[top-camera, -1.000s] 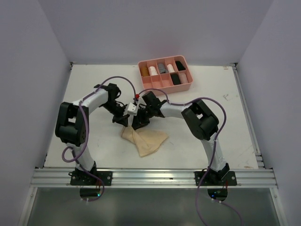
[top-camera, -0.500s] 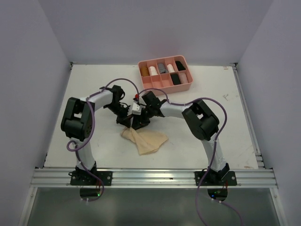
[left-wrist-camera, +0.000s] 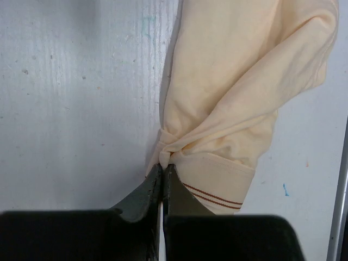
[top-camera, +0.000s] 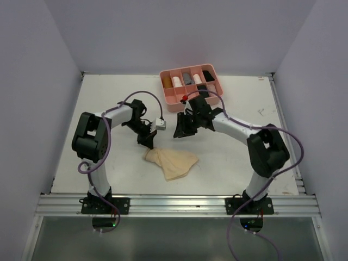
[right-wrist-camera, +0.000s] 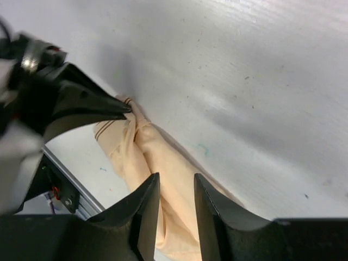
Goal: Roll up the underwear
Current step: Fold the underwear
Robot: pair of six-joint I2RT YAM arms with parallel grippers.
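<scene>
The pale tan underwear (top-camera: pixel 173 162) lies bunched on the white table, near its front middle. In the left wrist view the underwear (left-wrist-camera: pixel 234 92) shows a waistband with two thin brown stripes. My left gripper (left-wrist-camera: pixel 163 166) is shut on a gathered corner by that waistband, at the cloth's upper left end (top-camera: pixel 148 143). My right gripper (top-camera: pixel 180 131) hovers up and to the right of the cloth, apart from it. In its own view the right gripper (right-wrist-camera: pixel 177 182) stands open with nothing between its fingers, the underwear (right-wrist-camera: pixel 142 149) lying below it.
A pink divided tray (top-camera: pixel 213 100) stands at the back of the table, with several rolled cloth pieces in its compartments, close behind my right arm. A metal rail (top-camera: pixel 174 205) runs along the table's near edge.
My right gripper has left the cloth, opened wider and drawn back to the right toward the tray. The left gripper keeps its pinch and the cloth has shifted slightly.
</scene>
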